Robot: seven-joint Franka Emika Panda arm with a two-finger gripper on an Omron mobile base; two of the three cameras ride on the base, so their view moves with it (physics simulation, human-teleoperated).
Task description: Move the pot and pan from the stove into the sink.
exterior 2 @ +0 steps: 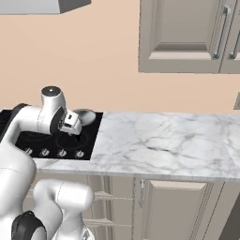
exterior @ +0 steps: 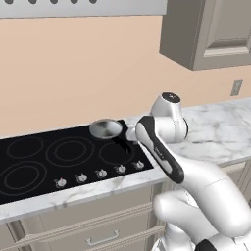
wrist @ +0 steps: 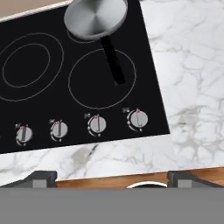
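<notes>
The pan (wrist: 95,17), shallow, round and of dull grey metal, sits at the far right corner of the stove (wrist: 39,105), its bowl holding nothing; its far rim is cut off by the top edge of the hand view. Its long straight black handle (wrist: 113,61) reaches toward the near side across the right front ring burner. In the left base view the end of that handle shows, clear of the arm, and in the right base view the hand covers only a small part of the pan. The stove is flat black glass with thin grey rings, its left part cut off, and small silver knobs (wrist: 97,124) run along its near edge. The white marble bench (exterior 2: 164,140), veined in grey, frames the stove and stretches away to the right. The hand (wrist: 111,181) hangs above the bench's near edge in front of the knobs, well apart from the pan, its two dark fingertips (wrist: 41,178) spread wide with nothing between them.
</notes>
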